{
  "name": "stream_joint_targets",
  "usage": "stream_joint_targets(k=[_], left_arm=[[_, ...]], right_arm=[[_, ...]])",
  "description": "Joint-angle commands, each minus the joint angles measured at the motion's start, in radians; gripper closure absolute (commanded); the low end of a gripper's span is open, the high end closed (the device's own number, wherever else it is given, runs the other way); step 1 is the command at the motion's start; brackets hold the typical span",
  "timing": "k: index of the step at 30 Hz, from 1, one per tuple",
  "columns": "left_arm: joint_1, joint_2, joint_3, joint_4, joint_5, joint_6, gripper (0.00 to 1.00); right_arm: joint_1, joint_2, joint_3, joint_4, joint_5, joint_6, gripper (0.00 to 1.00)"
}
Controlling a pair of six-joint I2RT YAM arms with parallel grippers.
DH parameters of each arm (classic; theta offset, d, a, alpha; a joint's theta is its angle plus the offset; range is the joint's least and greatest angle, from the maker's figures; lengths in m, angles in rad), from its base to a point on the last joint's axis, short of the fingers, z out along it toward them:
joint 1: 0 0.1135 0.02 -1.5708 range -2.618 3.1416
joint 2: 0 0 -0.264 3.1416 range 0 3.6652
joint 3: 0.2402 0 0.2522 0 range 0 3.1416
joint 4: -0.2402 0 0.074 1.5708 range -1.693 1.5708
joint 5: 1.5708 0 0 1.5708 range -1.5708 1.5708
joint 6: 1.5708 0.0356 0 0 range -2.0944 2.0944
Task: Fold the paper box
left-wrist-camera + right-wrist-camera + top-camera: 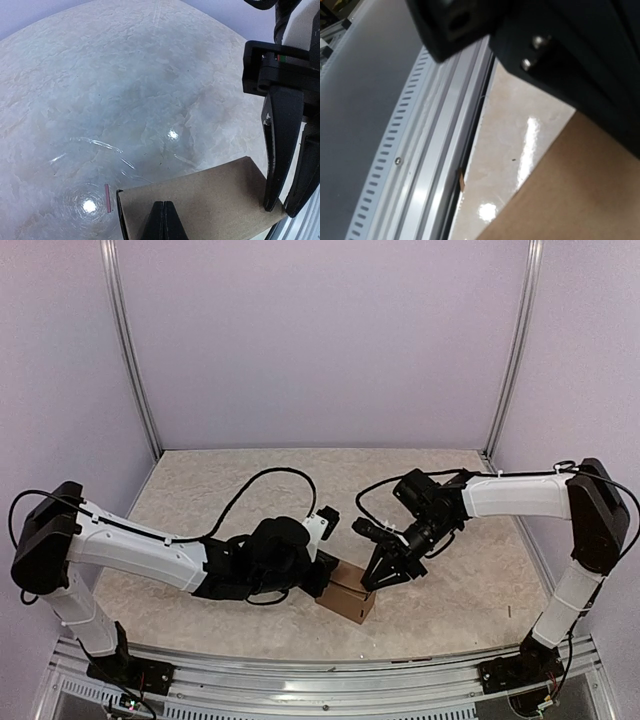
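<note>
Left hand (161, 210); paper box (210, 197) lies diagonally.

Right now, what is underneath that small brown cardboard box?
The brown cardboard box rests on the pale marbled tabletop, which shows beside it. The patch directly beneath is covered, so nothing there can be checked.

Matt brown cardboard paper box (347, 594); glossy, mottled beige table (180, 480).
</note>
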State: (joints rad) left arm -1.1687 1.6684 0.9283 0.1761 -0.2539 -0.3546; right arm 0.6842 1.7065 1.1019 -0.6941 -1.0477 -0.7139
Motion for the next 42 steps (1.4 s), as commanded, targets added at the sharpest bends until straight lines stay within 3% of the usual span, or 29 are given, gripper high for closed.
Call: stream_joint_targets(k=[1, 13, 19, 22, 26, 32, 36, 42], left_arm=[[-0.015, 0.071, -0.043, -0.007, -0.085, 0.05, 1.0], [-0.047, 0.063, -0.101, 0.049, -0.189, 0.113, 1.0], [-0.04, -0.06, -0.04, 0.059, -0.224, 0.264, 1.0], [-0.033, -0.074, 0.044, -0.005, -0.237, 0.281, 1.0], [-0.025, -0.076, 0.024, 0.008, -0.209, 0.293, 1.0], [-0.046, -0.032, -0.051, 0.024, -0.16, 0.278, 1.0], [-0.102, 0.058, -0.076, 0.054, -0.262, 0.343, 1.0], [-0.134, 0.18, -0.095, 0.132, -0.361, 0.407, 1.0]], right_arm=[[-0.002, 0.043, -0.048, -0.016, 0.09, 0.003, 0.83], [-0.002, 0.061, -0.116, 0.094, 0.253, 0.054, 0.84], [-0.002, -0.063, -0.012, 0.017, 0.196, 0.001, 0.83], [-0.002, -0.09, 0.076, -0.049, 0.221, -0.034, 0.83], [-0.002, -0.133, 0.08, -0.029, 0.207, -0.02, 0.82], [-0.002, -0.12, -0.021, 0.031, 0.22, -0.026, 0.82], [0.0, -0.076, -0.105, 0.117, 0.246, -0.02, 0.82], [0.0, -0.029, -0.114, 0.103, 0.279, -0.042, 0.83]])
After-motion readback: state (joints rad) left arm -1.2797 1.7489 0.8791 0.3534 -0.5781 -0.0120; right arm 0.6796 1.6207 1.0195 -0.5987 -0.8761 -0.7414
